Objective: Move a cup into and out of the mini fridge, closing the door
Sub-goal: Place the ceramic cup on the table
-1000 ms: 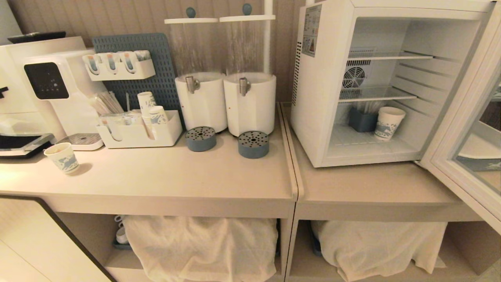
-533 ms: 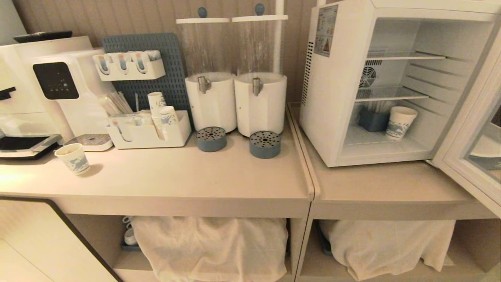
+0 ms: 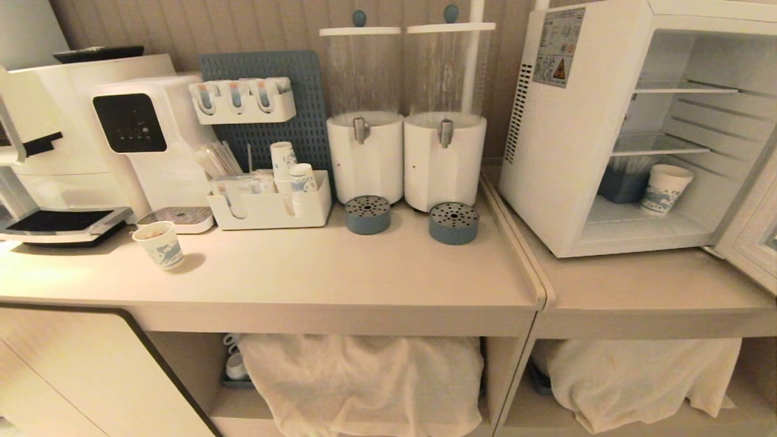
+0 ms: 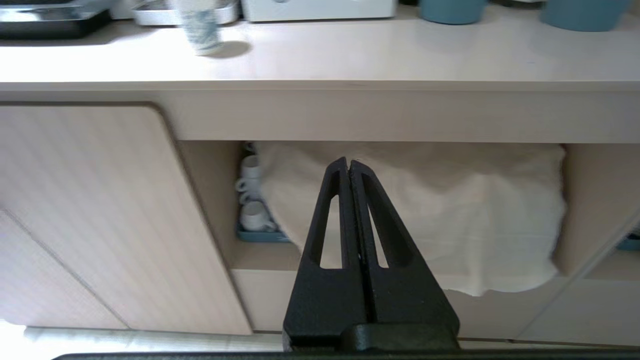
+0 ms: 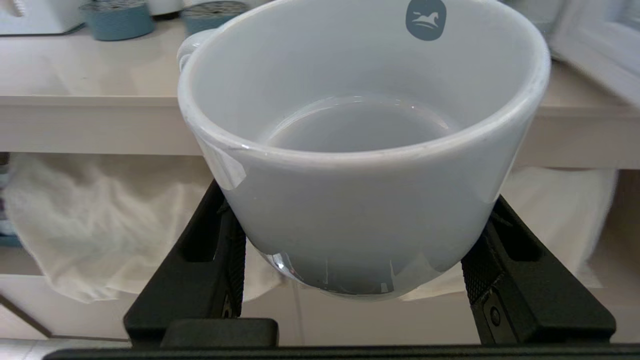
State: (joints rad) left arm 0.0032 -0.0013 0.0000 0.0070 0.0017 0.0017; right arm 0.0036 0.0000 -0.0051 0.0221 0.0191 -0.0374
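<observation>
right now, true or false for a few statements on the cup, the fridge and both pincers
1. The right pincer grips the white cup. True.
2. The mini fridge is closed. False: the door stands open.
3. The left pincer is open. False: it is shut and empty.
4. A paper cup stands inside the fridge. True.
5. The held cup is full of coffee. False: it looks empty.
</observation>
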